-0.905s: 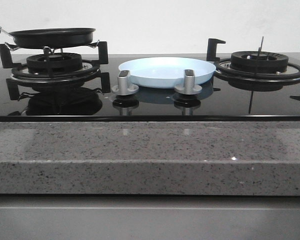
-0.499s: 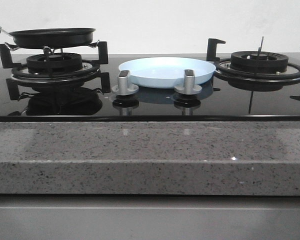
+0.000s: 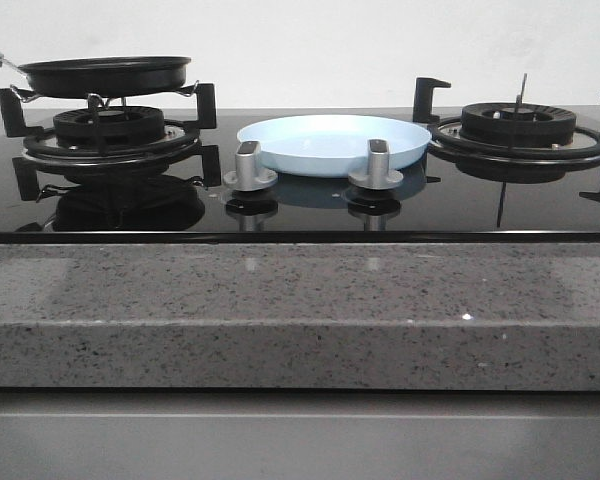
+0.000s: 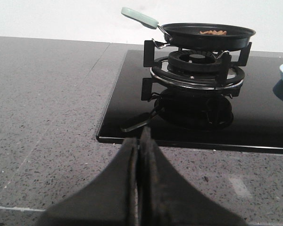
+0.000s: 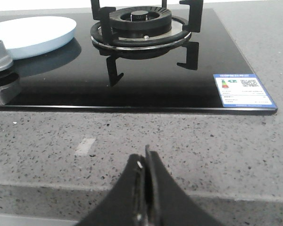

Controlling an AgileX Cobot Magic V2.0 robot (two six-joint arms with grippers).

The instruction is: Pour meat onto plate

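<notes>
Ahead of the left gripper (image 4: 140, 141), whose fingers are pressed together on nothing, the meat (image 4: 213, 32) lies in the black frying pan (image 4: 205, 35) on the left burner (image 4: 197, 63), past a bare strip of speckled countertop (image 4: 52, 117) and the hob's glass edge. The right gripper (image 5: 146, 162), likewise closed and empty, faces the right burner (image 5: 139, 23); the plate (image 3: 332, 142) sits between the burners, behind two silver knobs (image 3: 250, 165). Nothing has shifted since the earlier frames.
</notes>
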